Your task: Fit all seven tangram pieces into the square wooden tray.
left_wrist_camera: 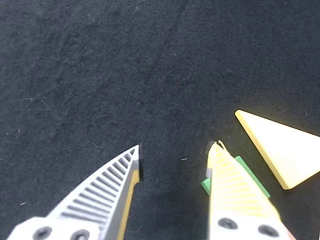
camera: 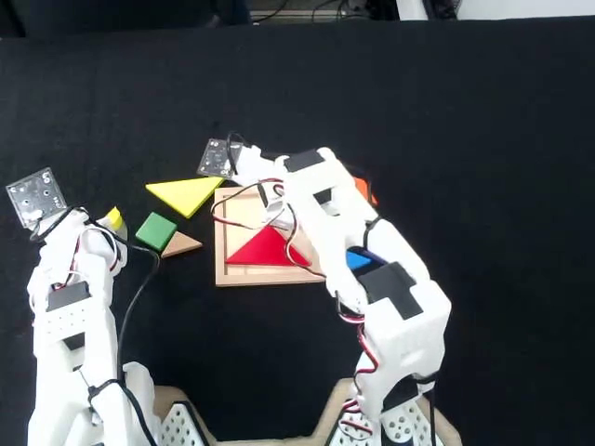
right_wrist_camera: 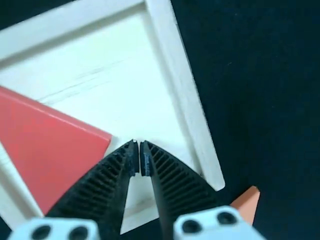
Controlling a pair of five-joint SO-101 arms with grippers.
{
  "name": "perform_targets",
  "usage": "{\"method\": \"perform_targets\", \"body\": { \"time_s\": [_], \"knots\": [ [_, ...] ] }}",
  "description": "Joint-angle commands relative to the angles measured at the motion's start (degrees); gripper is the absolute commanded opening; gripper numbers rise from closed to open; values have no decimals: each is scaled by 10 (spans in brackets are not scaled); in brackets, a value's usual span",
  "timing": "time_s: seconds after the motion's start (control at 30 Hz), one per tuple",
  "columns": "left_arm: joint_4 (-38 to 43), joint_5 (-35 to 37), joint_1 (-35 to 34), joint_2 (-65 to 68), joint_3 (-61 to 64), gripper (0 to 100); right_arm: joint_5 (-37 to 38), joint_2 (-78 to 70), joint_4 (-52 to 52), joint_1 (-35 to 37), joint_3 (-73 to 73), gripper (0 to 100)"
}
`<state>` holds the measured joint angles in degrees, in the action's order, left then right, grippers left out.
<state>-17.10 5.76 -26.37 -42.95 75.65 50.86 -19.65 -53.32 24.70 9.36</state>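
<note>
Right fingers (right_wrist_camera: 117, 170), pressed together, hang over the tray (right_wrist_camera: 172, 75) beside the red triangle (right_wrist_camera: 45, 145); left fingers (left_wrist_camera: 112, 182) are spread, green square (left_wrist_camera: 206, 185) beside one.

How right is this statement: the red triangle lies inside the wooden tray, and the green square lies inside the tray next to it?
One part is wrong. The green square is not in the tray; it lies outside it on the black table, below the yellow triangle. The high view shows this. The red triangle does lie inside the wooden tray.
</note>
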Motion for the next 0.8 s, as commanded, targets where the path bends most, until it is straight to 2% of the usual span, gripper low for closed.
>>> {"method": "perform_targets", "body": {
  "time_s": [0.0,0.37,0.6,0.77],
  "knots": [
    [11,-5,7,-7,-5,223,5,-5,-5,20,-37,11],
    [11,-5,7,-7,-6,223,5,-57,-9,21,-60,11],
    [11,-5,7,-7,-7,223,28,-56,-80,25,-60,11],
    [11,-5,7,-7,-7,223,30,-56,-109,57,-62,11]
  ]
}}
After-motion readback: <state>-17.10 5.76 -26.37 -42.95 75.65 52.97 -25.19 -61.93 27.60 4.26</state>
